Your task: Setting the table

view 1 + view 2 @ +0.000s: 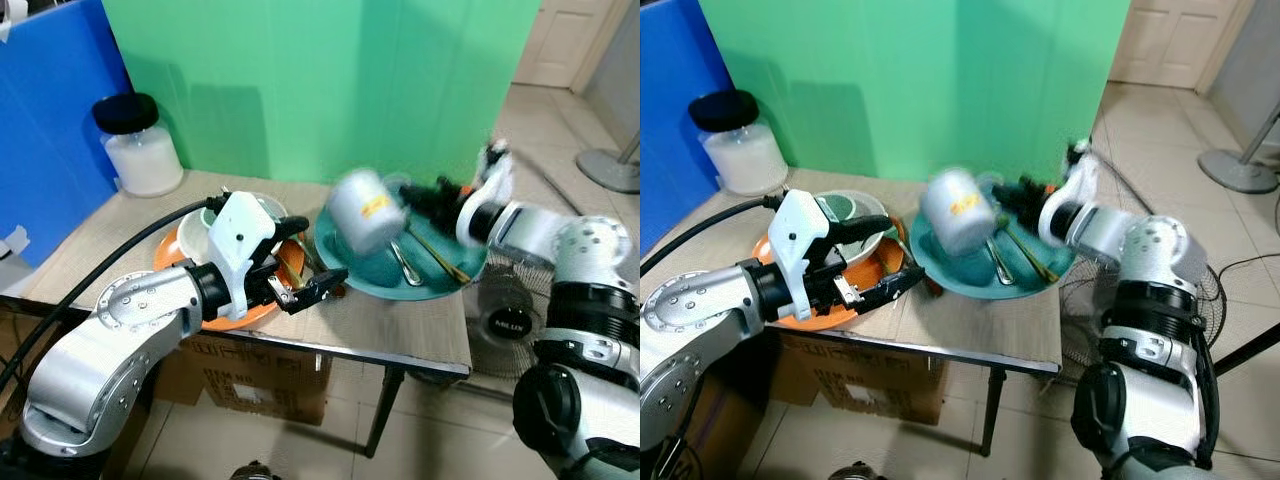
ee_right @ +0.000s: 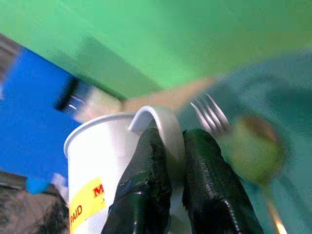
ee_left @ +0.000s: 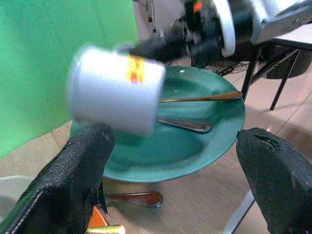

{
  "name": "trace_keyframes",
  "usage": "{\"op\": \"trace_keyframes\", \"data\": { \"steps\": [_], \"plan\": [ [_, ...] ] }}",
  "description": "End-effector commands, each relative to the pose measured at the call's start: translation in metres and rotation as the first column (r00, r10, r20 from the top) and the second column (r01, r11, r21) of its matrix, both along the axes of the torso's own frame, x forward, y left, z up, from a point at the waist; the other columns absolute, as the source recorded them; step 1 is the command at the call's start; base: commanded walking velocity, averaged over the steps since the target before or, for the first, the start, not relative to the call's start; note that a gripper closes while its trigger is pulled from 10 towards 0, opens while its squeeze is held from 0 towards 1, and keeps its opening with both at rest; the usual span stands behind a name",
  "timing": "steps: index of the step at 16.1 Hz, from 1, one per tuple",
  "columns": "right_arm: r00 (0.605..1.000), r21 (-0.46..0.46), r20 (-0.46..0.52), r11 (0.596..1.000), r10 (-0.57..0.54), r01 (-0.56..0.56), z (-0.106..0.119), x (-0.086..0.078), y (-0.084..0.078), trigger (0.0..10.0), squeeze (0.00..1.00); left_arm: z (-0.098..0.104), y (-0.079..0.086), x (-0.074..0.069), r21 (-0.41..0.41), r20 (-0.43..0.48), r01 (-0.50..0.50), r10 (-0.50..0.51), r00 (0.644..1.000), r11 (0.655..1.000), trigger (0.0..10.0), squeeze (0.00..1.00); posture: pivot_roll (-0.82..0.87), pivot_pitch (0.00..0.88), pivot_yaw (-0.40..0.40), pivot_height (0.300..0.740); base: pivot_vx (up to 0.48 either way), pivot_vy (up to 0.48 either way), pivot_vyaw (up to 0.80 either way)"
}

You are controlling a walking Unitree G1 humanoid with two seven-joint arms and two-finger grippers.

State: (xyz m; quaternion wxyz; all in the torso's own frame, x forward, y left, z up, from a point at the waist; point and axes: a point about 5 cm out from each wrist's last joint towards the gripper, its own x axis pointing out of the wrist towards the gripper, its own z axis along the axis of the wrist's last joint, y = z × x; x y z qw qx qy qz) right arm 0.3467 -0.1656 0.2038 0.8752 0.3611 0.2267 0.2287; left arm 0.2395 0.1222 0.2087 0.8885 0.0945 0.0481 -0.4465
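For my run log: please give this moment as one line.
right gripper: shut on mug handle, over plate | left gripper: open, near plate

Not much to read here tbh. The white mug (image 2: 97, 175) had a yellow label (image 2: 87, 204) with red letters, and from the right wrist view I could make out "PAID" running up it plus a big "M" next to that. The fan (image 1: 507, 320) beside the table had a small white logo, too blurry to read.
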Motion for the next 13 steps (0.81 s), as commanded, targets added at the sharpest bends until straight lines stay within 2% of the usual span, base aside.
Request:
{"op": "trace_keyframes", "data": {
  "steps": [1, 2, 3, 4, 5, 6, 7, 8, 9, 10, 12, 13],
  "plan": [
    [0.997, 0.014, 0.080, 1.000, -0.001, 0.000, 0.016, -0.005, 0.000, 0.0, 0.00, 0.002, 0.003, 0.001, 0.008, 0.016, -0.015, 0.015, 1.000, 1.000, 10.0, 0.00, 0.15, 0.000, 0.023, 0.740, 0.000, 0.000, 0.00],
    [0.986, -0.049, 0.164, 0.998, -0.039, 0.048, 0.023, -0.010, -0.002, 0.0, 0.00, 0.004, 0.003, 0.002, 0.002, 0.021, -0.022, 0.022, 1.000, 1.000, 10.0, 0.00, 0.14, 0.000, 0.025, 0.740, 0.000, 0.000, 0.00],
    [0.981, -0.066, 0.190, 0.996, -0.051, 0.065, 0.025, -0.011, -0.002, 0.0, 0.00, 0.004, 0.003, 0.002, 0.000, 0.023, -0.025, 0.025, 0.999, 1.000, 10.0, 0.00, 0.14, 0.000, 0.025, 0.740, 0.000, 0.000, 0.00],
    [0.957, -0.122, 0.274, 0.984, -0.090, 0.127, 0.030, -0.016, -0.005, 0.0, 0.00, 0.006, 0.004, 0.004, -0.011, 0.042, -0.056, 0.056, 0.998, 0.998, 10.0, 0.00, 0.14, 0.000, 0.026, 0.740, 0.000, 0.000, 0.00],
    [0.885, -0.157, 0.442, 0.958, -0.149, 0.240, 0.041, -0.030, -0.009, 0.0, 0.00, 0.010, 0.006, 0.010, -0.040, 0.087, -0.155, 0.158, 0.984, 0.987, 10.0, 0.00, 0.14, 0.000, 0.028, 0.740, 0.000, 0.000, 0.00],
    [0.820, -0.152, 0.540, 0.936, -0.190, 0.317, 0.048, -0.044, -0.011, 0.0, 0.00, 0.013, 0.007, 0.015, -0.076, 0.113, -0.236, 0.243, 0.963, 0.969, 10.0, 0.00, 0.14, 0.000, 0.028, 0.740, 0.000, 0.000, 0.00],
    [0.786, -0.170, 0.585, 0.916, -0.202, 0.363, 0.049, -0.053, -0.013, 0.0, 0.00, 0.013, 0.007, 0.017, -0.104, 0.121, -0.287, 0.298, 0.947, 0.952, 10.0, 0.00, 0.13, 0.000, 0.030, 0.740, 0.000, 0.000, 0.00],
    [0.769, -0.197, 0.612, 0.905, -0.186, 0.376, 0.045, -0.064, -0.009, 0.0, 0.00, 0.012, 0.006, 0.019, -0.112, 0.143, -0.330, 0.343, 0.928, 0.938, 10.0, 0.00, 0.12, 0.000, 0.036, 0.740, 0.000, 0.000, 0.00],
    [0.756, -0.244, 0.633, 0.883, -0.168, 0.400, 0.037, -0.076, -0.003, 4.1, 0.00, 0.010, 0.005, 0.020, -0.114, 0.173, -0.378, 0.393, 0.903, 0.919, 10.0, 0.00, 0.11, 0.000, 0.045, 0.740, 0.000, 0.000, 0.00],
    [0.749, -0.277, 0.643, 0.862, -0.161, 0.424, 0.031, -0.083, 0.001, 10.0, 0.00, 0.009, 0.004, 0.022, -0.130, 0.176, -0.413, 0.431, 0.885, 0.901, 10.0, 0.00, 0.11, 0.000, 0.052, 0.740, 0.000, 0.000, 0.00],
    [0.736, -0.288, 0.659, 0.854, -0.152, 0.434, 0.018, -0.095, 0.014, 10.0, 0.00, 0.010, -0.002, 0.022, -0.180, 0.203, -0.446, 0.477, 0.855, 0.877, 10.0, 0.00, 0.10, 0.000, 0.051, 0.740, 0.000, 0.000, 0.00],
    [0.729, -0.290, 0.669, 0.852, -0.146, 0.437, 0.017, -0.096, 0.015, 10.0, 0.00, 0.009, -0.003, 0.022, -0.180, 0.210, -0.452, 0.483, 0.850, 0.874, 10.0, 0.00, 0.10, 0.000, 0.046, 0.740, 0.000, 0.000, 0.00]
  ]
}}
